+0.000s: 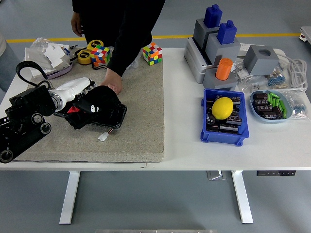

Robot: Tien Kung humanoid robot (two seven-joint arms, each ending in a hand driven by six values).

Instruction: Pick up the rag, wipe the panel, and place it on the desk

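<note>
Left hand (77, 99) clamped on the black rag (99, 104), pressing it on the panel (118, 118) (on grey mat (141, 111), counter's left); a person's hand (114, 85) steadies the panel's far edge.

The robot's left arm (24, 124) is showing black housings with 3 round silvery joint caps, a looping black cable and a white forearm shell. The person (124, 29) is wearing black sleeves.

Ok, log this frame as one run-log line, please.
phase: wiping | left hand: gripping black rag, pressed on panel atop felt mat | right hand: out of view | person's hand: steadying panel's far edge
</note>
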